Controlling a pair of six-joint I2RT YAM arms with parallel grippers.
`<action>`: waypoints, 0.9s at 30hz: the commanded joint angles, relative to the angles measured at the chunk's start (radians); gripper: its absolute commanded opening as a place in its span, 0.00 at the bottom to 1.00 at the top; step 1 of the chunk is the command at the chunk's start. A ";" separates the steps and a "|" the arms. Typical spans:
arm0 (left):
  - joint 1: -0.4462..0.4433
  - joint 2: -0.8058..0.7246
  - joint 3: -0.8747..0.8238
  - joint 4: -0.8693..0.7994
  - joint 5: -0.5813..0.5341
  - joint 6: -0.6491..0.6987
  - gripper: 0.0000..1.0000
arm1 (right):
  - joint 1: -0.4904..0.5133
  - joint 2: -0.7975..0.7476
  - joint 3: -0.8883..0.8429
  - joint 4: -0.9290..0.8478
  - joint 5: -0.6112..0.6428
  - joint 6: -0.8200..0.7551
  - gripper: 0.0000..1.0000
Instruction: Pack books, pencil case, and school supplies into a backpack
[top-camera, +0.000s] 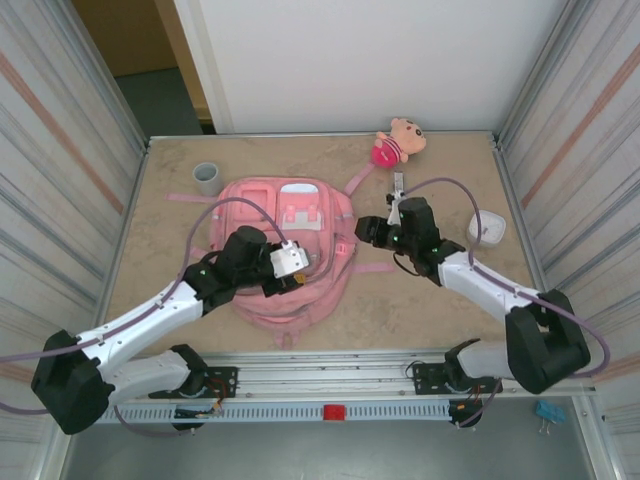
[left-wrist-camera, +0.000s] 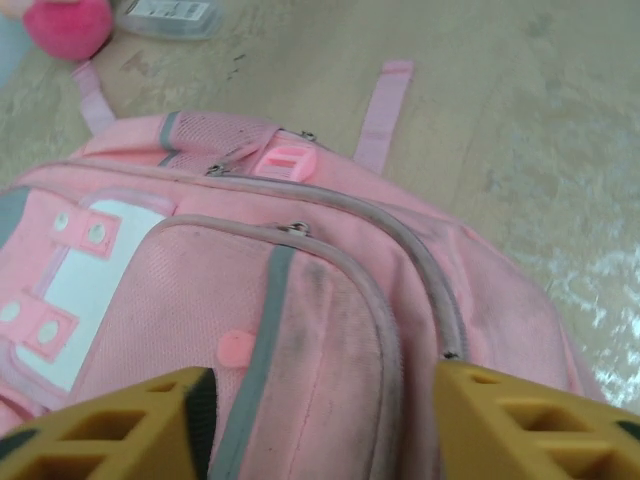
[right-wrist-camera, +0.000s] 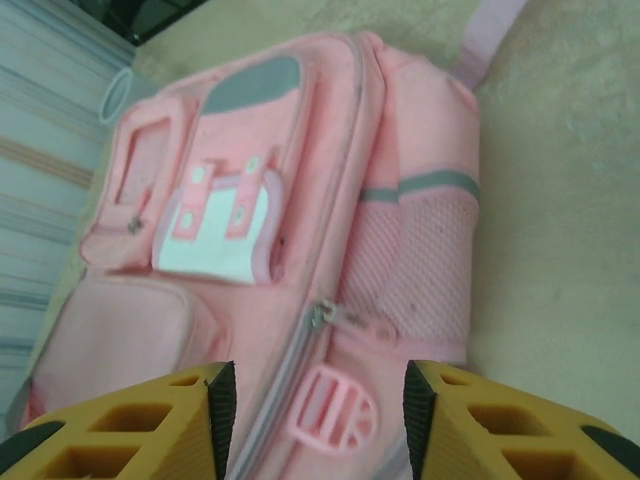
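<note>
The pink backpack (top-camera: 290, 250) lies flat in the middle of the table with its front pockets up, and its zips look closed. My left gripper (top-camera: 300, 265) hovers over its lower right part. In the left wrist view my left gripper (left-wrist-camera: 325, 400) is open, with pink fabric and a grey zip line (left-wrist-camera: 385, 330) between the jaws. My right gripper (top-camera: 364, 232) is at the backpack's right edge. It (right-wrist-camera: 320, 400) is open above a zip slider (right-wrist-camera: 320, 315) and a round pink pull tab (right-wrist-camera: 333, 410). A slim grey school supply (top-camera: 398, 185) lies behind my right gripper. The books and pencil case are out of view.
A grey cup (top-camera: 206, 178) stands at the back left. A pink plush doll (top-camera: 398, 142) lies at the back right. A white rounded box (top-camera: 487, 229) sits to the right of my right arm. Pink straps (top-camera: 356, 180) trail from the backpack, and metal walls close in both sides.
</note>
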 joint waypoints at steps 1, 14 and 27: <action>0.011 -0.034 -0.004 0.009 0.005 -0.029 0.68 | 0.017 -0.064 -0.063 -0.054 0.000 0.005 0.49; 0.165 -0.075 0.101 -0.417 0.040 0.341 0.73 | 0.032 -0.165 -0.173 0.039 -0.026 -0.017 0.52; 0.119 0.092 0.089 -0.314 -0.184 0.405 0.79 | 0.047 -0.164 -0.163 0.074 -0.050 -0.024 0.58</action>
